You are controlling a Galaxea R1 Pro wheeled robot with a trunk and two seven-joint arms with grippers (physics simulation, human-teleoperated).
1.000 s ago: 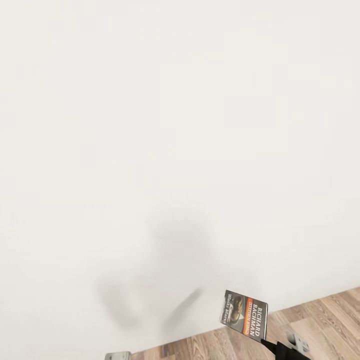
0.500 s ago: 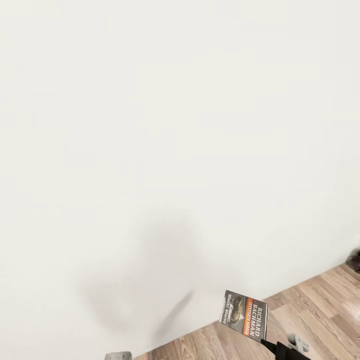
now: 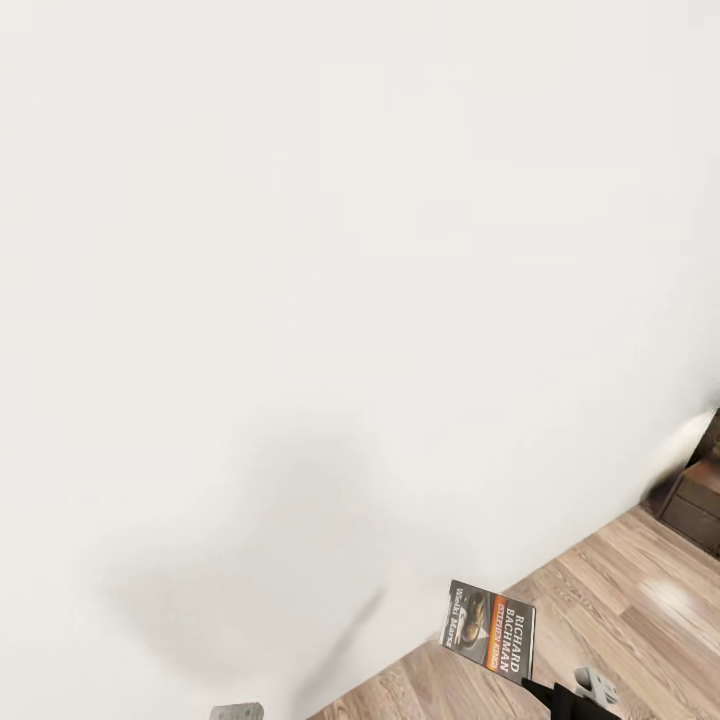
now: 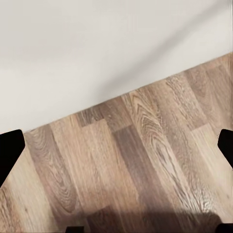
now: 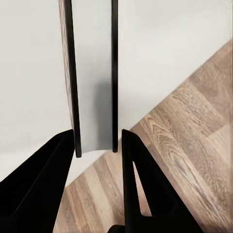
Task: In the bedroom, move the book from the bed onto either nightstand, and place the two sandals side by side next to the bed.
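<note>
Head view: right claw [image 3: 545,690] low at the frame's bottom right, clamped on the lower edge of the book [image 3: 489,629], thick hardcover held upright above the wood-plank floor [image 3: 620,610], orange band and white lettering facing the camera. Right wrist view: black fingers [image 5: 48,189] pinch the book [image 5: 94,77] edge-on; left wrist view: claw [image 4: 116,150] spread wide over grained planks, holding nothing. Against earlier frames, wall [image 3: 300,250] and floor have shifted and a dark wooden cabinet [image 3: 700,490] has entered at right, a camera move; the book sits unchanged.
</note>
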